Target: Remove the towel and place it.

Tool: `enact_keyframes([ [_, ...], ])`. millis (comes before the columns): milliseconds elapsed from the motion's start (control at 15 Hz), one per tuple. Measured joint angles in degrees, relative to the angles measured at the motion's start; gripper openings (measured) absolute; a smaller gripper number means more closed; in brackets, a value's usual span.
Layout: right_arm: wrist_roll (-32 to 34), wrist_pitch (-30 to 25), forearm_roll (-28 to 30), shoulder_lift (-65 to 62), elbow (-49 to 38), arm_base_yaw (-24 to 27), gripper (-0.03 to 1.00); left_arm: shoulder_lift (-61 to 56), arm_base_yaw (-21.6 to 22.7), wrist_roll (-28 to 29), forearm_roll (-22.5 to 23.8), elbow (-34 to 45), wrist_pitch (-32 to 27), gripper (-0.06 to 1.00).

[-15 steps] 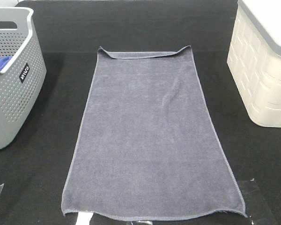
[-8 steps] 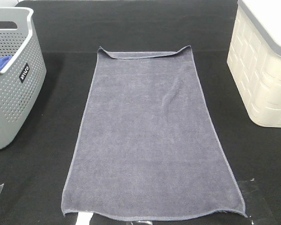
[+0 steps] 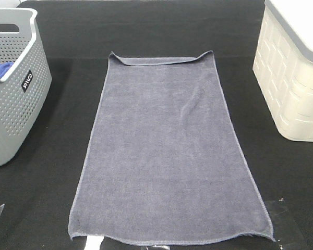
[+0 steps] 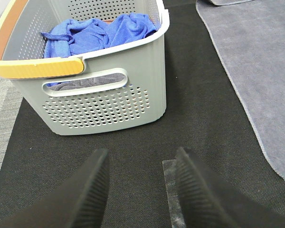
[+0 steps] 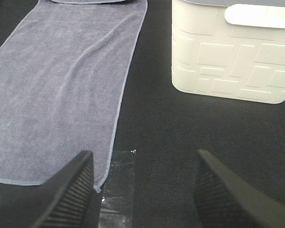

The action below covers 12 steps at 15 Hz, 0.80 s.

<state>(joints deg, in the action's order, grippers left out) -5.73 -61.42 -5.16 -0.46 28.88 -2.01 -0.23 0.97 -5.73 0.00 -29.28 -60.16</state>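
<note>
The slate-grey towel (image 3: 167, 151) lies spread flat on the black table, its far edge folded over a little. It also shows in the left wrist view as the towel (image 4: 256, 61) and in the right wrist view as the towel (image 5: 61, 80). Neither arm appears in the exterior view. My left gripper (image 4: 140, 190) is open over bare mat, between the grey basket and the towel's near left corner. My right gripper (image 5: 145, 190) is open wide beside the towel's near right corner. Both hold nothing.
A grey perforated basket (image 3: 13, 104) with an orange-edged rim stands at the left, holding a bright blue cloth (image 4: 99, 33). A cream-white basket (image 3: 292, 78) stands at the right. Clear tape patches (image 5: 116, 175) are stuck on the mat near the towel's front corners.
</note>
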Motion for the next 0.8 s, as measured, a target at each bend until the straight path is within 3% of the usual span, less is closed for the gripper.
enact_keyframes([
  [800, 0.0, 0.0, 0.0, 0.0, 0.0, 0.0, 0.58, 0.0, 0.0, -0.1, 0.0, 0.0, 0.0, 0.44],
])
